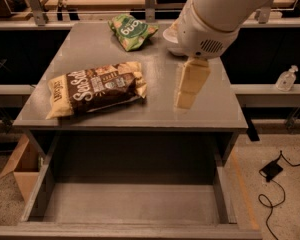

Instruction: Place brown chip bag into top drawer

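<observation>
The brown chip bag point(96, 88) lies flat on the left front part of the grey table point(155, 59), its "Sea Salt" lettering facing up. The top drawer point(132, 204) is pulled out below the table's front edge, and nothing shows in it. My gripper point(186, 100) hangs from the white arm point(217, 14) over the right front part of the table, to the right of the brown bag and apart from it. It holds nothing.
A smaller green chip bag point(130, 31) lies at the back of the table. A white bowl point(171, 39) behind the arm is mostly hidden. A cardboard box point(21, 171) stands on the floor left, cables point(270, 176) on the floor right, a bottle point(287, 78) on the right ledge.
</observation>
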You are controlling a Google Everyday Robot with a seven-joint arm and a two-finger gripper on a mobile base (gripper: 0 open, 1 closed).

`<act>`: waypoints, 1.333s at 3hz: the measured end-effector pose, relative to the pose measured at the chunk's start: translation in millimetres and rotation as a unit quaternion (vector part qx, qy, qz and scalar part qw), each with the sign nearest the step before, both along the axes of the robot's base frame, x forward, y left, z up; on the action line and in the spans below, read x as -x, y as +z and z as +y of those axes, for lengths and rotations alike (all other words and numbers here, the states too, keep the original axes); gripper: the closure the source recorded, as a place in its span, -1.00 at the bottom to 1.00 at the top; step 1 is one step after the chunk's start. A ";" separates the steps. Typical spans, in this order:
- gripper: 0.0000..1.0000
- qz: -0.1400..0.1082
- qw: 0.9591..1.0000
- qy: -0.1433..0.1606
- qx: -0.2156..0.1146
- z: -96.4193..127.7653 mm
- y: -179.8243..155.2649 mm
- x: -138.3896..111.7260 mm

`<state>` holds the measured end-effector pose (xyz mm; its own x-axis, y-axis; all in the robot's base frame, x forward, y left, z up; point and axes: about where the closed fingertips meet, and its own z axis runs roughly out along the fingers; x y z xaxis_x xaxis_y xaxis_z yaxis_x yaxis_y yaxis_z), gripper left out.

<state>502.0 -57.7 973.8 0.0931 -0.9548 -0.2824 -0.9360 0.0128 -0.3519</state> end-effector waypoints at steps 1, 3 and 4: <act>-1.00 -0.018 0.999 0.044 -0.024 48.0 -5.0 -12.4; -1.00 -0.009 0.998 0.056 -0.027 65.1 -33.4 -20.9; -1.00 -0.013 0.996 0.077 -0.033 94.0 -62.0 -36.2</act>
